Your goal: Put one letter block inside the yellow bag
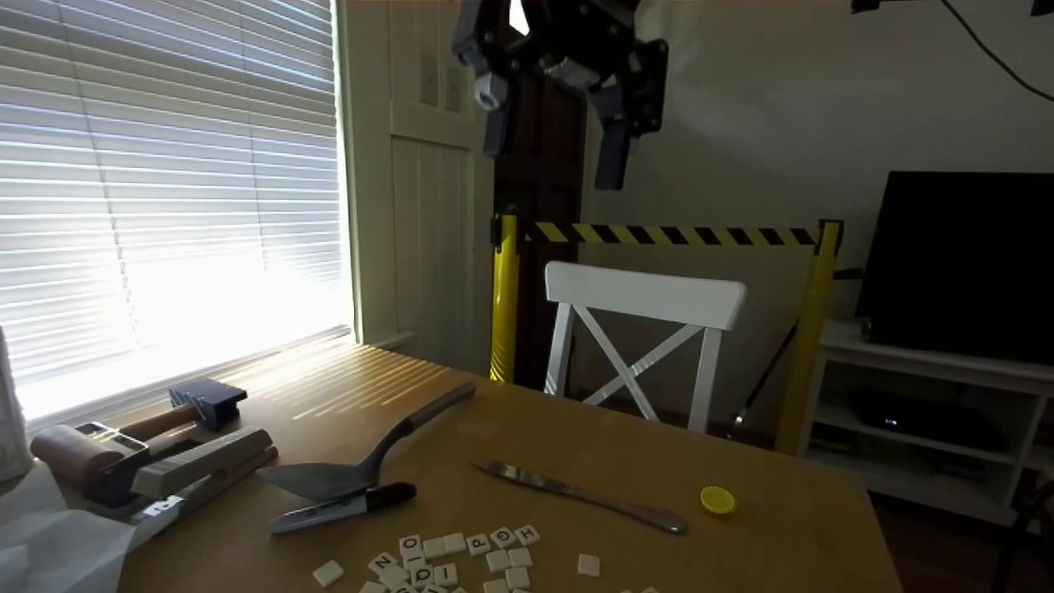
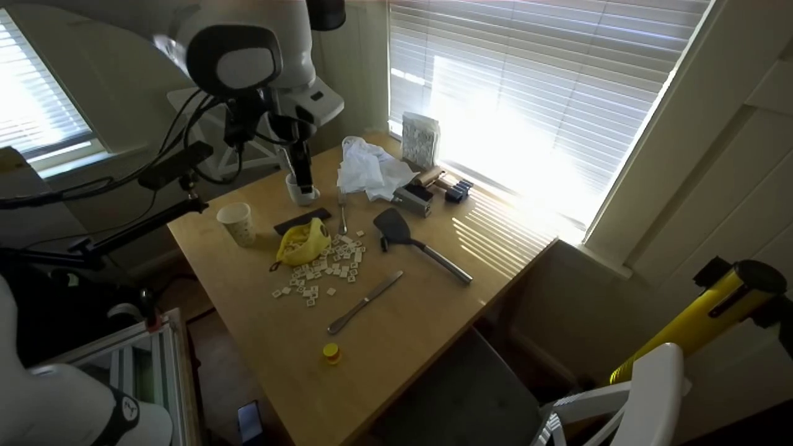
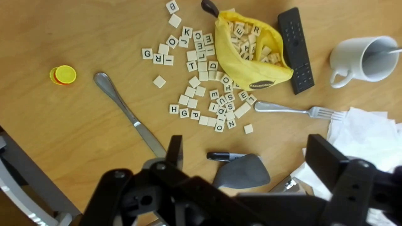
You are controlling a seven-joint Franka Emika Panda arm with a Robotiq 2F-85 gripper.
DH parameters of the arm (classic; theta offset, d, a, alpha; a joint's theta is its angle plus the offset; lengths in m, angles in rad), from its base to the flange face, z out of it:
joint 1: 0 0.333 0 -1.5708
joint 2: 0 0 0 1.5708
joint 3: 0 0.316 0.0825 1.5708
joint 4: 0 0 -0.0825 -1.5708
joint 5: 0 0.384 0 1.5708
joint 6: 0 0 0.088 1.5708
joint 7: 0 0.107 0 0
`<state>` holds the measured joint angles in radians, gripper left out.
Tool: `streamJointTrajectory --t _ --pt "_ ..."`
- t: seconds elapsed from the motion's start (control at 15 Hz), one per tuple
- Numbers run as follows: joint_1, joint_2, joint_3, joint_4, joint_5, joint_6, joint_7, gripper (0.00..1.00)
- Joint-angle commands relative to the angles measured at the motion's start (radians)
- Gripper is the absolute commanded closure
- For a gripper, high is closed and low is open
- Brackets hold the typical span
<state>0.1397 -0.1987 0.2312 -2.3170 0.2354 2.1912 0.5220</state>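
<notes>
The yellow banana-shaped bag lies open on the table with several letter blocks inside; it also shows in an exterior view. Many loose cream letter blocks lie beside the bag, some with letters up and some blank; they show in both exterior views. A lone blank block lies at the edge of the group nearest the fingers. My gripper is wide open and empty, high above the table; its fingers also show in an exterior view. The bag is out of view there.
Around the blocks lie a knife, a fork, a black remote, a marker and a spatula. A white mug, paper cup, white crumpled sheet, stapler and yellow tub stand farther out.
</notes>
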Motion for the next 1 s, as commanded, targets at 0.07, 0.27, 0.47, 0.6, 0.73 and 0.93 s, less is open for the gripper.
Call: streamJointTrajectory --t 0.07,0.27,0.47,0.6,0.73,0.93 --pt "-0.01 0.085 0.034 -0.08 -0.148 0.205 0.196 0.0" --pt "0.001 0.159 0.021 -0.111 -0.205 0.262 0.269 0.0" --pt "0.024 0.236 0.012 -0.13 -0.203 0.324 0.261 0.0" --pt "0.038 0.29 0.003 -0.126 -0.206 0.348 0.385 0.0" --pt "0.06 0.338 -0.011 -0.116 -0.209 0.352 0.513 0.0" --pt "0.061 0.306 -0.018 -0.134 -0.175 0.33 0.404 0.0"
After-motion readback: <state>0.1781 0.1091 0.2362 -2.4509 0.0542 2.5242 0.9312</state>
